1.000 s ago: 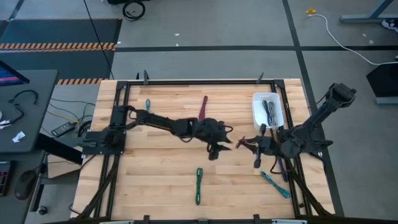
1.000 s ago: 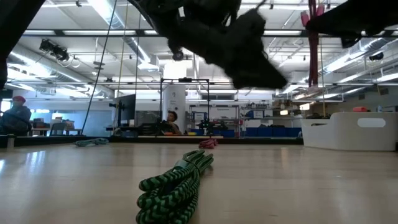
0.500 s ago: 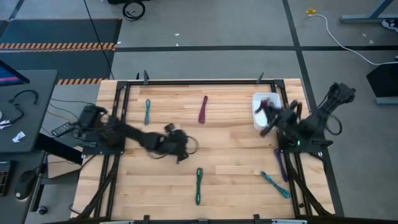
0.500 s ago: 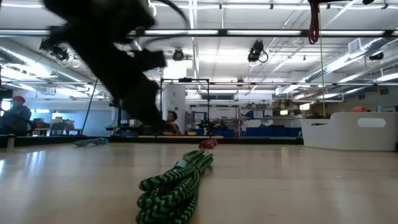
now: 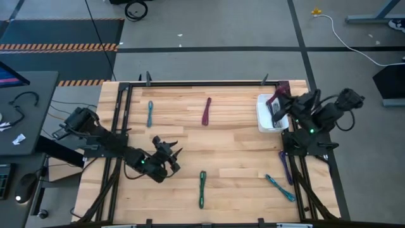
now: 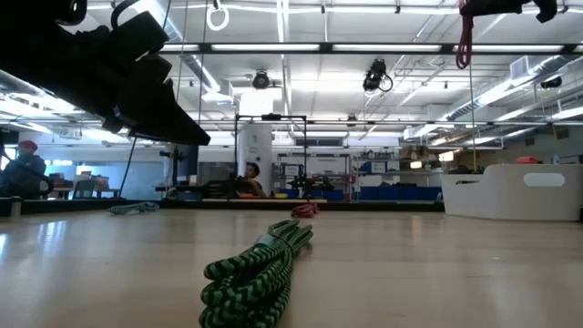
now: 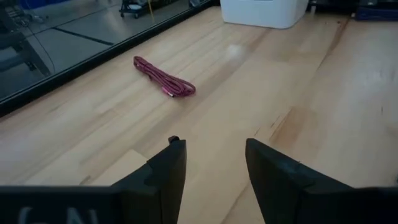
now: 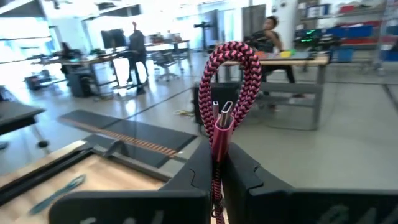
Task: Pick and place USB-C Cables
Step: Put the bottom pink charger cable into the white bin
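My right gripper (image 5: 277,101) is above the white bin's (image 5: 263,120) far end, shut on a red-and-black braided cable bundle (image 8: 229,74). In the low view that bundle (image 6: 466,41) hangs high over the table. My left gripper (image 7: 214,162) is open above bare wood on the table's left near part (image 5: 166,156), touching nothing. A maroon bundle (image 5: 207,111) (image 7: 163,78), a teal one (image 5: 150,114), a green one (image 5: 202,188) (image 6: 260,269), another teal one (image 5: 278,186) and a purple one (image 5: 286,166) lie flat on the table. My right gripper pinches the folded red cable bundle between its two fingers (image 8: 199,171) near the end with the plugs (image 8: 222,115). The looped end (image 8: 231,53) sticks out past the fingertips. The bundle is lifted clear, above the bin.
Dark cables (image 5: 276,113) lie in the white bin, which stands at the table's right far side (image 6: 519,191). A black frame (image 5: 190,83) runs round the table. People (image 8: 270,31) are in the room beyond. Bare wood lies around the table's middle (image 5: 240,145).
My left gripper has drawn back from the table's middle toward its left and near side. My right gripper has carried the red bundle from the right middle of the table up and toward the far edge, ending over the bin. The bundles on the table have stayed where they were.
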